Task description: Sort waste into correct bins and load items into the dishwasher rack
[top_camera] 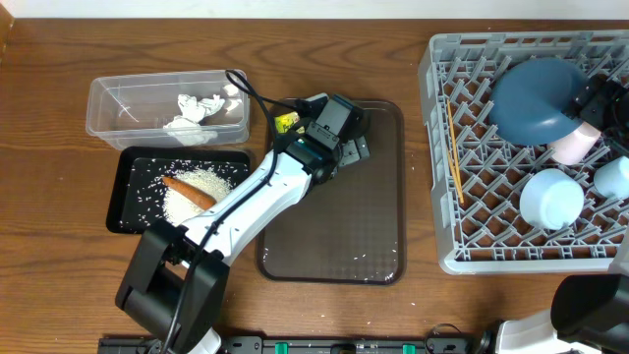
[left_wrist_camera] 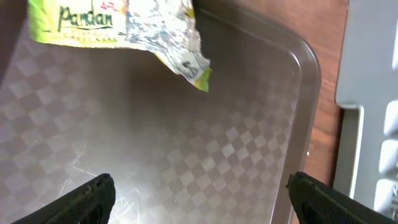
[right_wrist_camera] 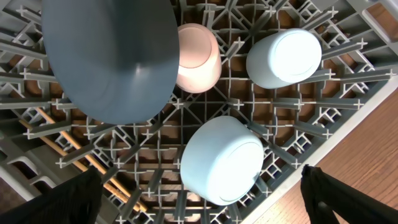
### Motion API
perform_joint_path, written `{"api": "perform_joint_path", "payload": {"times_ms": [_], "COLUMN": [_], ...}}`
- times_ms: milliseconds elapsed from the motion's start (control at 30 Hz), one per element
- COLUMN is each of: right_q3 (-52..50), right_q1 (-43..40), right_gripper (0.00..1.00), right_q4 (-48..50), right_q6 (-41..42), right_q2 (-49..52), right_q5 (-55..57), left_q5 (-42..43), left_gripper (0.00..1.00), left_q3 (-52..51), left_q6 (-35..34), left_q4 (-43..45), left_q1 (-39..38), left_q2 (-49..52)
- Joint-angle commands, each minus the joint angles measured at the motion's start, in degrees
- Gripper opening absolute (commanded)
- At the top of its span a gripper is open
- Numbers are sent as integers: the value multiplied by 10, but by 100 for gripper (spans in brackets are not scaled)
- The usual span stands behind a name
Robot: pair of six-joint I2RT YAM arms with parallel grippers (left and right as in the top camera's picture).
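White left arm (top_camera: 256,192) stretches across the brown tray (left_wrist_camera: 249,124), left end effector (left_wrist_camera: 199,200) apart near the wrapper (left_wrist_camera: 124,25); right end effector (right_wrist_camera: 205,194) apart above the rack (right_wrist_camera: 298,124).

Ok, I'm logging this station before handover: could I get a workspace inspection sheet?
Surface: wooden table, brown tray on it.
Job's things: tissue in the clear tub; rice and carrot stick in the black tray; wrapper on the brown tray; dark bowl, light bowl, white cup, pink cup and chopsticks in the rack.
Clutter: white specks at the brown tray's near rim.
Grippers: left gripper open above the brown tray by the wrapper; right gripper open above the rack.
Cables: black cable looping over the tub's corner.
Surroundings: nothing seen.
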Motion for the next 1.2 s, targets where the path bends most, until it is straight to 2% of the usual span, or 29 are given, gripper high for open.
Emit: {"api": "perform_joint_path", "payload": {"times_ms": [0, 300, 567, 800, 967, 1100, 1167], "right_q3": [-1, -1, -1, -1, -1, -1, -1], "right_q1": [-4, -4, -4, -4, -4, -4, -4], "right_gripper": [99, 99, 99, 99, 99, 99, 99], "right_q4": [-1, -1, -1, -1, -1, -1, -1], "right_q6": [3, 3, 3, 3, 3, 3, 3], "right_q2": [5, 5, 5, 5, 5, 5, 5], "right_q5": [0, 0, 0, 0, 0, 0, 0], "left_q5": [-41, -119, -129, -129, -136, -178, -183], "left_gripper": [91, 91, 91, 91, 91, 91, 91], "left_q3": [-5, -5, -5, -5, -5, -5, -5], "left_q6": [-58, -130, -142, 8, 24, 26, 56], "left_q4": [0, 1, 37, 124, 132, 134, 151], "left_q1": [-1, 0, 7, 7, 10, 15, 19], "left_q2": [0, 12, 51, 87, 106, 122, 130]}}
